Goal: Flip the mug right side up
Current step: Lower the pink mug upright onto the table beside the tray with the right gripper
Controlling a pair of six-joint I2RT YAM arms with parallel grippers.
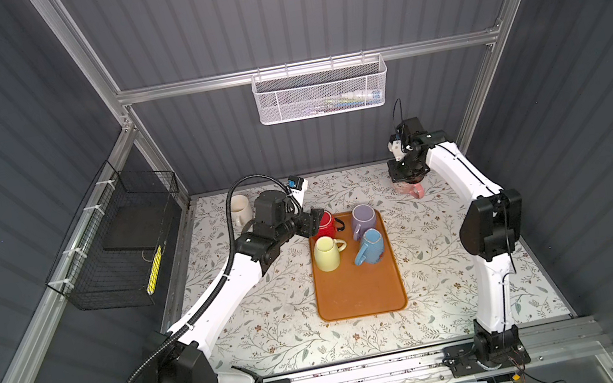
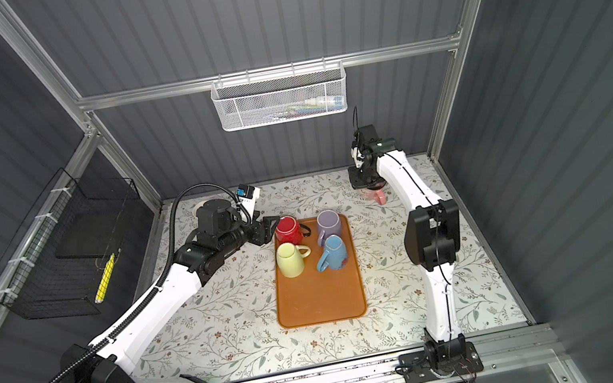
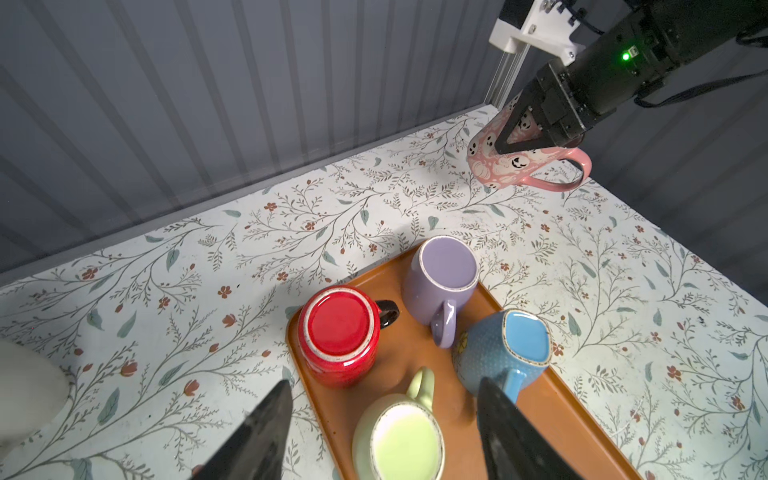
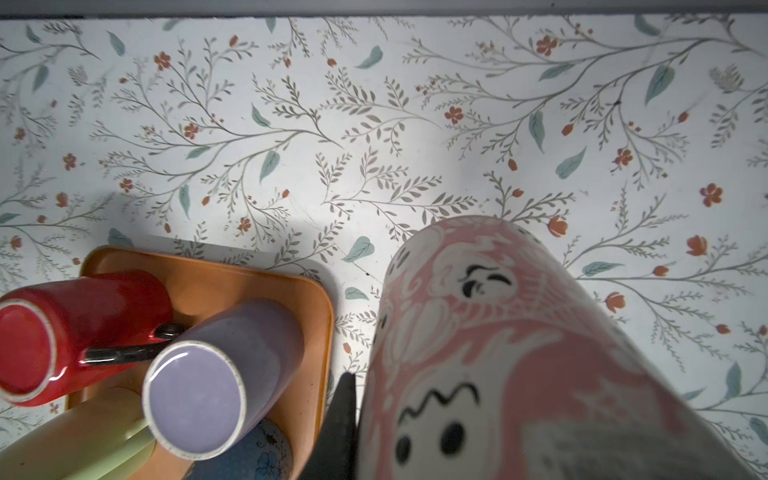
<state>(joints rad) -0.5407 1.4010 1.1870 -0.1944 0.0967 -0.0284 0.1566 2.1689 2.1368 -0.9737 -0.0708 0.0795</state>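
A pink ghost-patterned mug (image 1: 414, 191) (image 3: 511, 166) hangs tilted at the table's far right. My right gripper (image 1: 409, 178) is shut on its upper end from above. In the right wrist view one fingertip (image 4: 344, 411) lies against the mug's outer wall (image 4: 519, 353), and the other is hidden. Whether the mug's lower end touches the table I cannot tell. My left gripper (image 1: 316, 222) (image 3: 384, 384) stands open beside the upside-down red mug (image 1: 326, 225) (image 3: 338, 332) with nothing between its fingers.
An orange tray (image 1: 360, 297) in the middle also carries upside-down purple (image 1: 363, 219), pale yellow (image 1: 326, 254) and blue (image 1: 369, 247) mugs. A white mug (image 1: 240, 210) stands at the far left behind my left arm. Wire baskets hang on the left and back walls.
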